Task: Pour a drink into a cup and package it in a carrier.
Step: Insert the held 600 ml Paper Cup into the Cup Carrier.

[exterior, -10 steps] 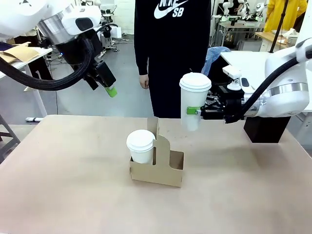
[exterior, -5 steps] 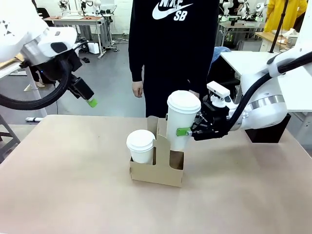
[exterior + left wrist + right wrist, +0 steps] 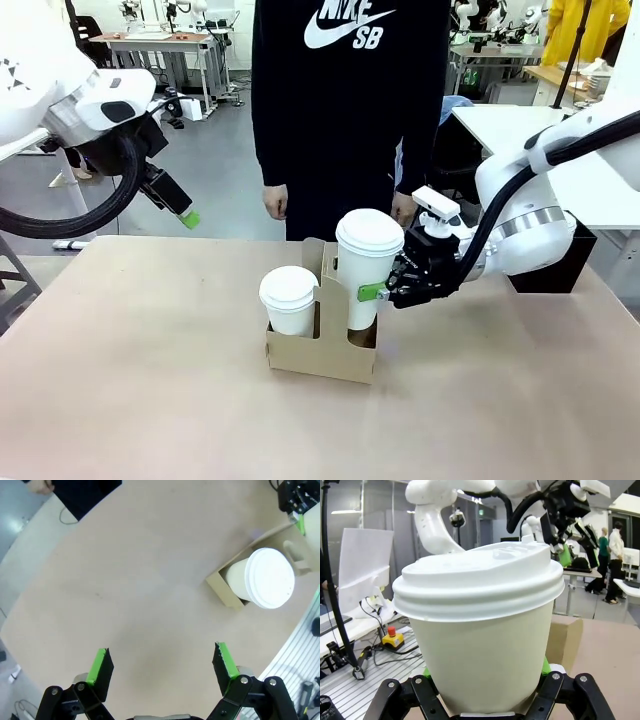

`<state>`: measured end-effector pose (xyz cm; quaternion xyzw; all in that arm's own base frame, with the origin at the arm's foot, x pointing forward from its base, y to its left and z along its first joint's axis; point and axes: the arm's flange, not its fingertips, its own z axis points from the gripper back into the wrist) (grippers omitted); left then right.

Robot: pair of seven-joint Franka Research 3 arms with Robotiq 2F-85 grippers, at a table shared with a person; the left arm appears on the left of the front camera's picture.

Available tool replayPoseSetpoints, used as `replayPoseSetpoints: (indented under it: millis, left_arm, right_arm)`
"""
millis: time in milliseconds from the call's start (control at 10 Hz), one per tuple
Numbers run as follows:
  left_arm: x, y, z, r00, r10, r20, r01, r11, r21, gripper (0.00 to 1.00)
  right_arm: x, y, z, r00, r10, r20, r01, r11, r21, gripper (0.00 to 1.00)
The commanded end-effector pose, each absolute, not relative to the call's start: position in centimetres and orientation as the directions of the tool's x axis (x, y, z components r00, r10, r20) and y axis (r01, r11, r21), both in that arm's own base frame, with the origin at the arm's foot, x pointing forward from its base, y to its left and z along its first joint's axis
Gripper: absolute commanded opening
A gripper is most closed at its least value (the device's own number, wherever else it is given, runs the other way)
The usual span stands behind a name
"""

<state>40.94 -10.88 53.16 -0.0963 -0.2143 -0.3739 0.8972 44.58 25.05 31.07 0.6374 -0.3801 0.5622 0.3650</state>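
Observation:
The brown cardboard carrier (image 3: 322,345) stands mid-table with a lidded white cup (image 3: 288,298) in its left hole. My right gripper (image 3: 374,292) is shut on a second lidded cup (image 3: 366,268), held upright with its base down at the carrier's right hole. I cannot tell whether it is seated. In the right wrist view that cup (image 3: 480,630) sits between the green pads (image 3: 545,666). My left gripper (image 3: 183,213) hangs open and empty, high at the left. In the left wrist view its fingers (image 3: 100,667) are spread wide above bare table, with the carrier (image 3: 223,586) and seated cup (image 3: 269,577) far off. The drink is out of view.
A person in a black hoodie (image 3: 345,110) stands at the far edge, hands (image 3: 274,203) hanging just behind the carrier. A black box (image 3: 545,265) sits at the right behind my right arm. The table (image 3: 150,380) is bare at the left and front.
My right gripper has carried its cup left and down, from beside the carrier to the right hole. My left arm drew back to the left. The person stepped closer.

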Motion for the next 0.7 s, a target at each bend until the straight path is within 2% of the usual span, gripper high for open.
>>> replayPoseSetpoints:
  millis: [0,600]
  left_arm:
    - [41.0,-10.7,53.4,0.627,-0.638,0.448,0.711,0.703,0.005,1.00]
    - [41.0,-10.7,53.4,0.627,-0.638,0.448,0.711,0.703,0.005,1.00]
  right_arm:
    - [45.5,26.1,29.8,0.056,-0.065,0.996,-0.897,-0.442,0.022,0.81]
    - [46.8,25.7,25.9,0.110,-0.028,0.994,-0.899,-0.430,0.087,0.81]
